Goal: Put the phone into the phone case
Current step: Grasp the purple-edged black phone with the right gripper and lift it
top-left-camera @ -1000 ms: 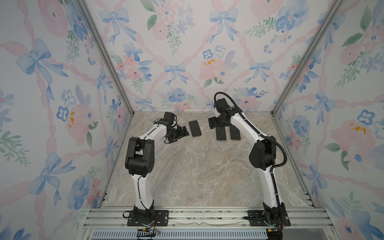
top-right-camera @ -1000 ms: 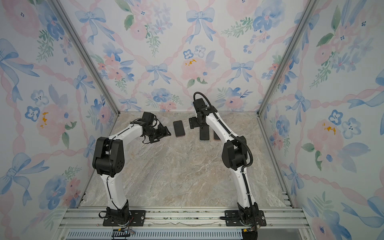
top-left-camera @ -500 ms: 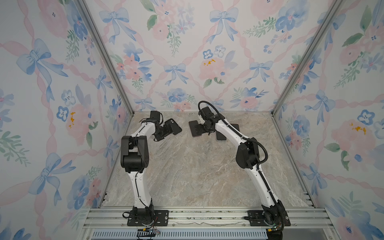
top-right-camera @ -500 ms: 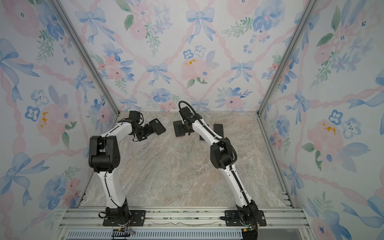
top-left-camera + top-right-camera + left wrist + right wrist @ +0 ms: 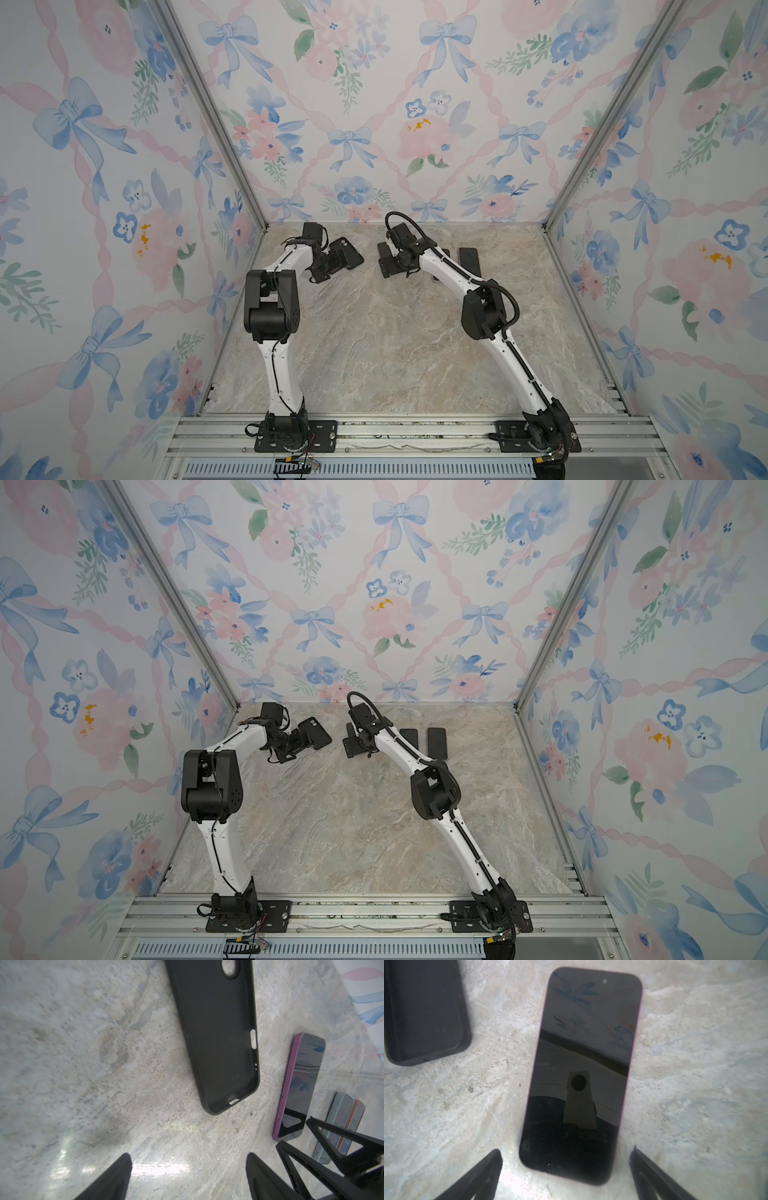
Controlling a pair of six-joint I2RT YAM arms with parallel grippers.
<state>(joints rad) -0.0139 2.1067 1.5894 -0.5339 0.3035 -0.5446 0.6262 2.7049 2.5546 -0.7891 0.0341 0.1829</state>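
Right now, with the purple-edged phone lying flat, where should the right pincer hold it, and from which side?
Probably across the two long edges of the phone, near the middle, coming straight down from above. It lies flat, screen up, so only its thin sides are free, and the open right pincer looks wider than it.

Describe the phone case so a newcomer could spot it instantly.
At the marble table's far end, by the back wall, ahead of the left gripper, lies the phone case. It is matte black and hollow with a camera hole; the neighbouring phones have glossy screens.
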